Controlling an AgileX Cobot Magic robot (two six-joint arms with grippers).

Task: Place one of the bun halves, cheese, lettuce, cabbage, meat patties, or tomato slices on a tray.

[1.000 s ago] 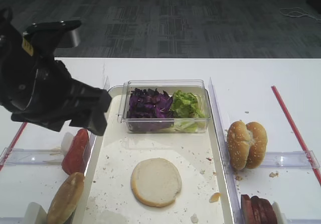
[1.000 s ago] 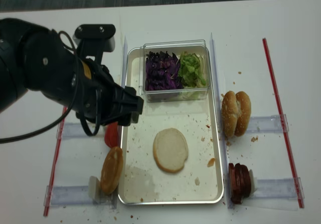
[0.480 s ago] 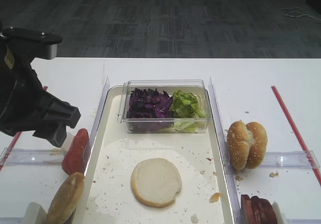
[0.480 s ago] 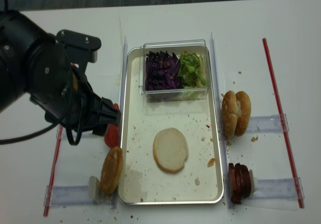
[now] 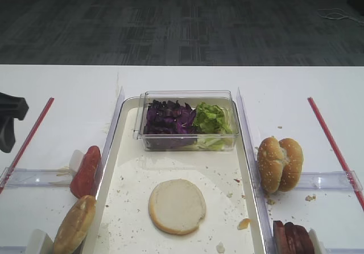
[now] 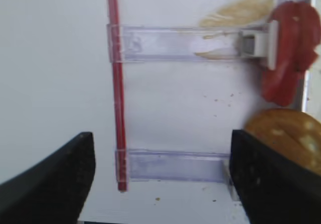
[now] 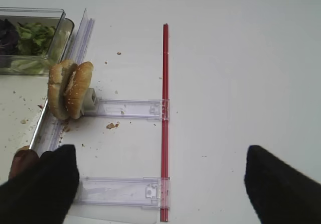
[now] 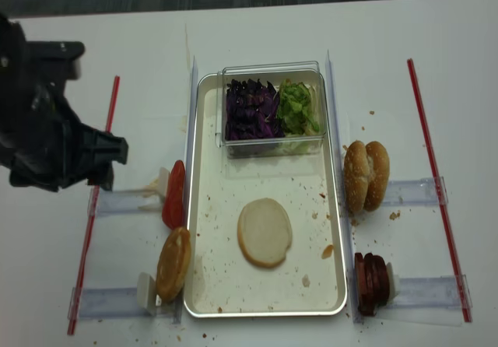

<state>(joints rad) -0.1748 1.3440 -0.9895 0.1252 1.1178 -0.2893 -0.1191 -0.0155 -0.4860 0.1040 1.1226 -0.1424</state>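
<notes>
A plain bun half [image 5: 177, 206] [image 8: 264, 232] lies flat on the cream tray [image 5: 128, 177] [image 8: 212, 199]. At the tray's far end, a clear box holds purple cabbage [image 5: 168, 117] and green lettuce [image 5: 211, 117]. Tomato slices [image 5: 85, 170] [image 6: 288, 58] stand left of the tray. Thin pale yellow smears lie beside them. Meat patties [image 5: 293, 237] [image 7: 22, 161] stand at the right front. My left gripper [image 6: 160, 184] is open and empty over the left table, clear of the tray. My right gripper [image 7: 160, 184] is open and empty over the right table.
A brown-domed bun half [image 5: 75, 224] leans left of the tray. A sesame bun pair [image 5: 280, 164] stands to its right. Clear plastic holders [image 7: 128, 108] [image 6: 175, 42] and red strips [image 5: 333, 143] [image 8: 101, 148] lie on both sides. The left arm [image 8: 54, 141] hangs over the left strip.
The left arm has pulled away leftward from the tray's left edge to the far left of the table, jaws still wide and empty. The bun half has stayed put.
</notes>
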